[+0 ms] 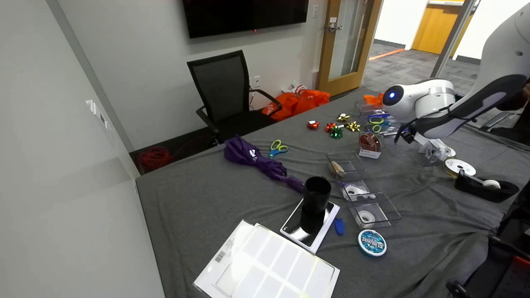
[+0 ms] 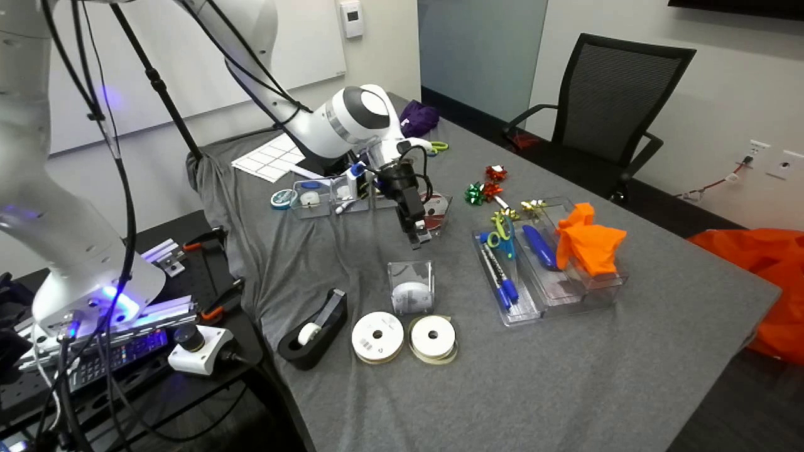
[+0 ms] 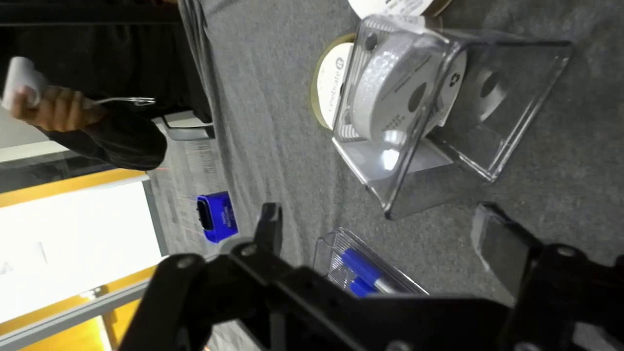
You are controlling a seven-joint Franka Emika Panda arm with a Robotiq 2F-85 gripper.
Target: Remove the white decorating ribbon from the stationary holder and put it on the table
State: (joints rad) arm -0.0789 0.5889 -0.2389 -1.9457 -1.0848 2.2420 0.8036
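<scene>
A white ribbon spool [image 3: 397, 95] stands inside a clear stationery holder [image 3: 414, 195] in the wrist view. The white ribbon [image 2: 412, 298] and the clear holder [image 2: 411, 271] also show in an exterior view, on the table [image 2: 565, 376] with its dark grey cloth. My gripper [image 3: 379, 214] is open, with nothing between its fingers. The holder lies ahead of the fingers, apart from them. In an exterior view my gripper [image 2: 419, 240] is above the table, just behind the holder. In an exterior view the holder [image 1: 434, 154] is partly hard to make out near the arm.
Two ribbon spools [image 2: 377, 337] and a black tape dispenser [image 2: 314, 329] lie beside the holder. A clear organizer [image 2: 568, 307] holds markers, scissors and an orange cloth. A red ribbon holder [image 1: 369, 142] and clear trays [image 1: 364, 194] stand near the arm. A person's hand [image 3: 58, 109] shows beyond the table.
</scene>
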